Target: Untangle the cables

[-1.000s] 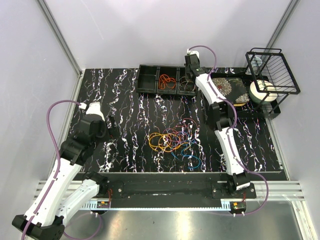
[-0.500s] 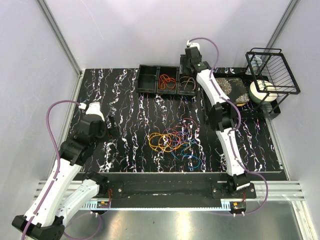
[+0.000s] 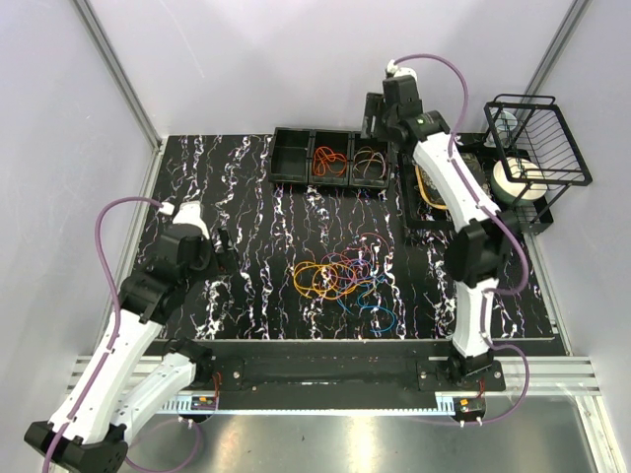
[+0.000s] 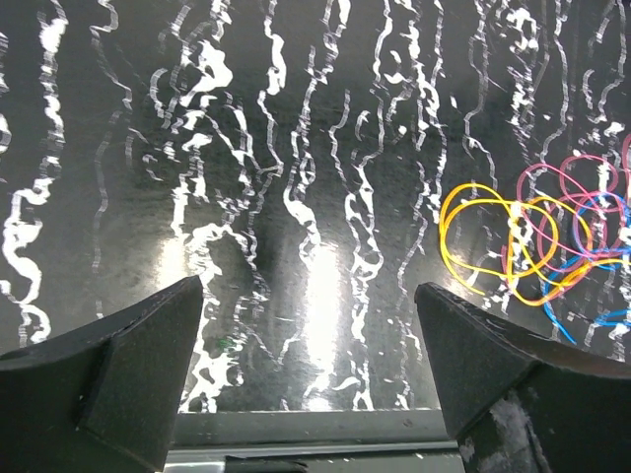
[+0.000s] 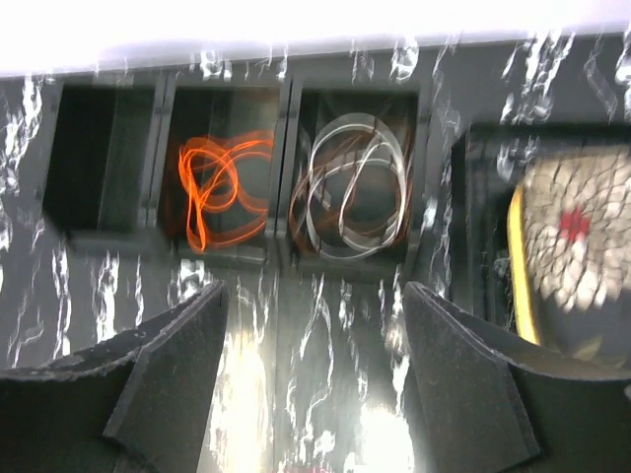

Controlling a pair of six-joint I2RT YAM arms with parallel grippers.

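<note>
Tangled cables (image 3: 340, 279): yellow, orange, pink-purple, red and blue loops lie overlapping at the middle of the counter (image 3: 246, 197).

Left claw (image 4: 308, 296): fingers apart, nothing between them, hovering over bare counter left of the pile.

Right claw (image 5: 314, 296): fingers apart, empty, above the black three-compartment tray (image 3: 292, 158) at the far edge. The middle compartment holds an orange cable (image 5: 222, 182). The right compartment holds a pale-and-brown cable (image 5: 355, 192).

Black table top (image 3: 246, 227), white marbled streaks. Centre, slightly right: loose tangle of cables (image 3: 340, 278), yellow, orange, pink-purple, blue and red, overlapping. Far edge: black three-compartment tray (image 3: 293, 163); right of it a flat black tray (image 3: 426, 219), then a black wire rack (image 3: 540, 133) in the far right corner.
</note>
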